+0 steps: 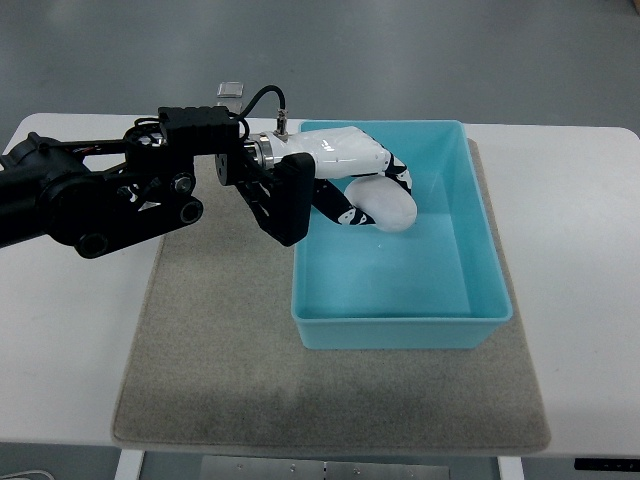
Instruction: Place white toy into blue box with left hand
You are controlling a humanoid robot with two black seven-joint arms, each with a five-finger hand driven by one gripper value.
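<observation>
Over the upper left part of the blue box (pixel 400 318), your left hand (pixel 350 170) reaches in from the frame's left, fingers curled around the white toy (pixel 385 208), which sits inside the box's walls above its floor, the box resting on a grey mat (pixel 210 350).

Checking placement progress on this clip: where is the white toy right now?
In the top view, the white toy is held in the left hand over the upper-left part of the blue box, inside its rim.
</observation>
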